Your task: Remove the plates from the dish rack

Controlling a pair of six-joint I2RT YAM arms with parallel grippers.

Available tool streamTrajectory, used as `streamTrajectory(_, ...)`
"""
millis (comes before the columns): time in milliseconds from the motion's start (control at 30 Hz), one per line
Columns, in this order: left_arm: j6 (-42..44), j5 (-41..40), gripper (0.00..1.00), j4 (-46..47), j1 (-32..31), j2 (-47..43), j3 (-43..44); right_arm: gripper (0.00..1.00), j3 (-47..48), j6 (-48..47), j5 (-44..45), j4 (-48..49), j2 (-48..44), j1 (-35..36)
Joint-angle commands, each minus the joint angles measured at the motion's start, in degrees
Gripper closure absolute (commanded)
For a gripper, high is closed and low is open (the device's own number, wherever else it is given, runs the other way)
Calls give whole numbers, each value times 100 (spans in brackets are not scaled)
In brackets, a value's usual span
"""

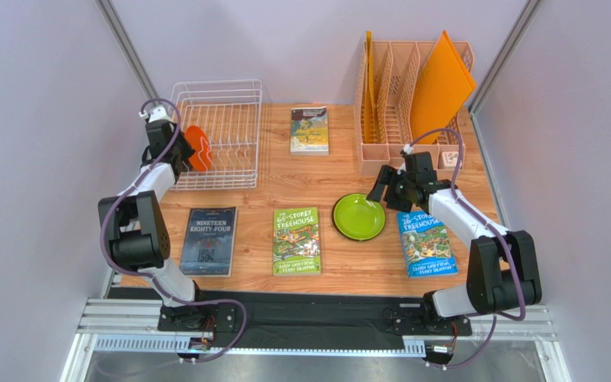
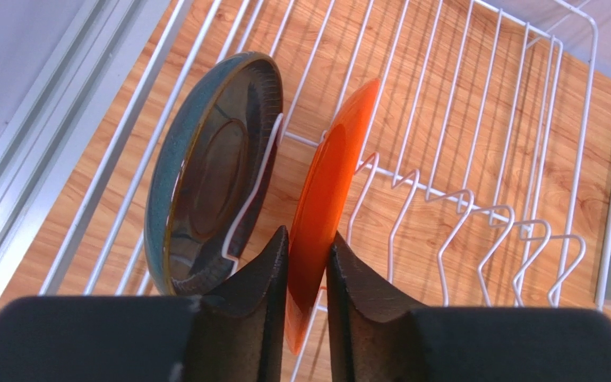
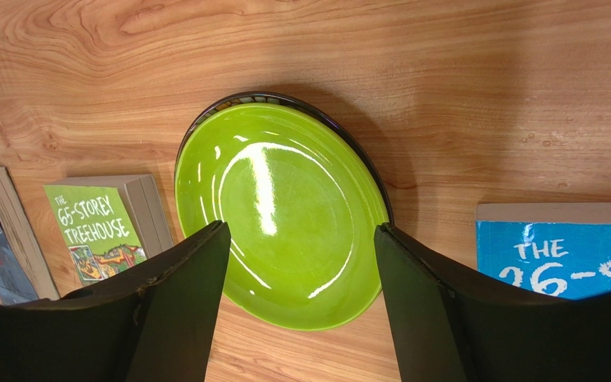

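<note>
Wooden tabletop [image 1: 340, 171], job perhaps half done: round orange plate [image 2: 324, 207], pinched by left gripper [image 2: 307, 239], and dark teal glazed plate [image 2: 205, 175] stand in white wire dish rack [image 1: 221, 89]; lime-green plate [image 1: 359, 216] lies unloaded, possibly atop another, below right gripper [image 3: 300, 229], jaws spread.

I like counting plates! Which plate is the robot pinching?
The orange plate, upright in the dish rack: the left pincer is shut on its edge. The teal plate beside it is untouched, and the green plate lies on a dark plate on the table.
</note>
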Motion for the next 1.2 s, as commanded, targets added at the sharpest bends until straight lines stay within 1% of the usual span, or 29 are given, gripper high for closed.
streamTrajectory(0, -40, 1, 78, 246, 75, 50, 140, 28, 225, 20, -65, 275, 72, 62)
streamTrajectory(33, -32, 1, 80, 246, 84, 41, 131, 28, 225, 28, -65, 275, 81, 62)
streamTrajectory(133, -5, 1, 90, 229, 75, 32, 113, 28, 225, 20, -91, 283, 134, 79)
streamTrajectory(167, 12, 123, 100, 220, 75, 41, 113, 28, 225, 11, -83, 266, 143, 79)
streamTrajectory(267, 153, 404, 100, 88, 66, -81, 139, 28, 225, -7, -65, 240, 161, 79)
streamTrajectory(333, 275, 362, 100, -17, 49, -178, 166, 28, 172, 2, -65, 283, 152, 88)
streamTrajectory(433, 565, 46, 100, -158, -48, -389, 148, 28, 181, -15, -74, 275, 222, 88)
streamTrajectory(567, 969, -708, 100, -220, -241, -582, 87, 28, 190, 2, -109, 266, 257, 106)
streamTrajectory(667, 1137, -991, 100, -124, -312, -775, -62, 28, 207, -15, -74, 240, 231, 132)
streamTrajectory(767, 1172, -1036, 100, -18, -338, -1004, -247, 28, 172, 11, -56, 239, 196, 150)
streamTrajectory(900, 1348, -1133, 100, -140, -443, -1215, -221, 28, 111, 37, -65, 257, 117, 167)
streamTrajectory(1100, 1366, -1221, 100, -273, -531, -1426, -194, 28, 32, 2, -13, 213, 29, 176)
streamTrajectory(1167, 1340, -1238, 100, -316, -549, -1654, -221, 28, 14, -7, 14, 204, -24, 176)
